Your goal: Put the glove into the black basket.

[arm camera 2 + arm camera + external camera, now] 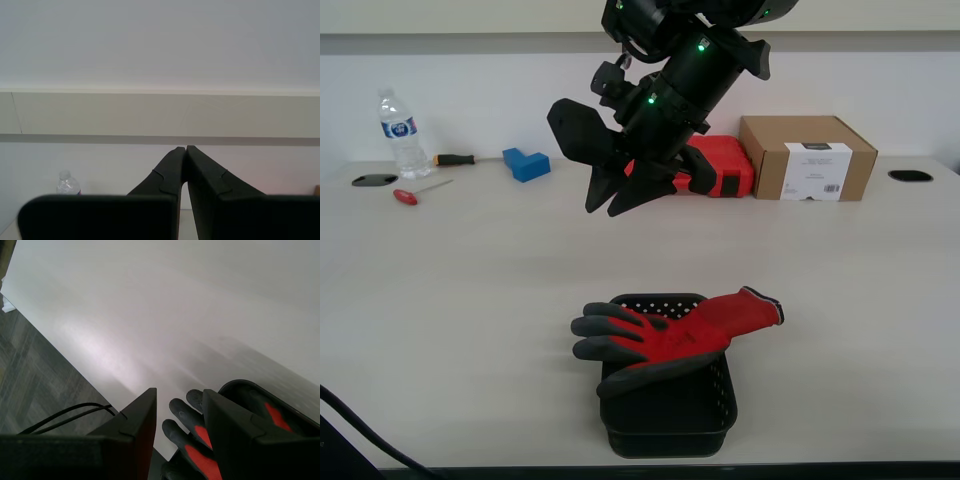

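The glove (692, 333), red with a dark grey palm and fingers, lies across the top of the black basket (670, 420) near the table's front edge. Its fingers hang over the rim toward the exterior view's left, and its cuff sticks out to the right. My first gripper (608, 205) hangs open and empty well above the table, behind and to the left of the basket. The first wrist view shows the glove (200, 432) and basket rim (280, 395) beyond the first gripper (180, 391). My second gripper (186, 148) is shut and empty, facing the wall, and does not show in the exterior view.
At the back of the table stand a red tool case (725, 165), a cardboard box (807, 157), a blue block (526, 163), a water bottle (402, 135) and two screwdrivers (418, 192). A cable (65, 415) hangs past the table's front edge.
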Tool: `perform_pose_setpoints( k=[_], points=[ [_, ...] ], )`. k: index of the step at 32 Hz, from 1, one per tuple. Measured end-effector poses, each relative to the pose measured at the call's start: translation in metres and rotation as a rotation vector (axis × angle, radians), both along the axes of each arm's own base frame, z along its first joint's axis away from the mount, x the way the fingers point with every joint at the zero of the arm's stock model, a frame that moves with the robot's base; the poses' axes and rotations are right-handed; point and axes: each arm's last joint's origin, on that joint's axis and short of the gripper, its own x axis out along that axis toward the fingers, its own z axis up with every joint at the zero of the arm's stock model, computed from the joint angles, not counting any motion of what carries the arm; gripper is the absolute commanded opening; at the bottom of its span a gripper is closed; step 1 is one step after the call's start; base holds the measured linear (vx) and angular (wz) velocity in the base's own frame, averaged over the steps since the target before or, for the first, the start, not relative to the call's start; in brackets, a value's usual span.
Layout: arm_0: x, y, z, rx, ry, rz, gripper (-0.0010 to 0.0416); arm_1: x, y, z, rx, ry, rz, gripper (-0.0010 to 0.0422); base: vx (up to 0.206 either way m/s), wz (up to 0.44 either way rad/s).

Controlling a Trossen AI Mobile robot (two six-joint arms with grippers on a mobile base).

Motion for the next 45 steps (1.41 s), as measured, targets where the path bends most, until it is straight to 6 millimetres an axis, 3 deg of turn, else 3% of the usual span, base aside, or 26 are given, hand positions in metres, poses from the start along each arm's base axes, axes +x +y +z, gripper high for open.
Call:
perform_pose_setpoints(
  k=[45],
  points=[
    [-0.0002,0.0002,0.0,0.0,0.0,0.001,0.0126,0.0,0.0,0.0,0.0,0.0,0.0,0.0,0.0,0.0]
  ],
)
